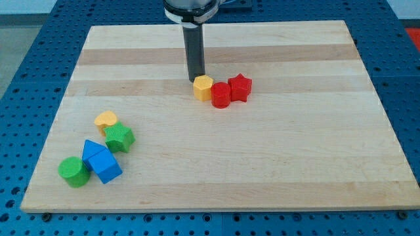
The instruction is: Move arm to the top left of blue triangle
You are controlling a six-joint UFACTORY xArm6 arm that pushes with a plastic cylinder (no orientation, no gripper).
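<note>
The blue triangle [94,151] lies at the board's lower left, touching a blue cube [105,166] below it on the right. My tip [196,80] is far away at the board's upper middle, just above and left of a yellow hexagon [203,87]. The rod rises straight up out of the view's top.
A red cylinder [221,95] and a red star [240,87] sit right of the yellow hexagon. Near the blue triangle are a yellow heart [105,119], a green star [119,137] and a green cylinder [73,171]. The wooden board [275,164] rests on a blue perforated table.
</note>
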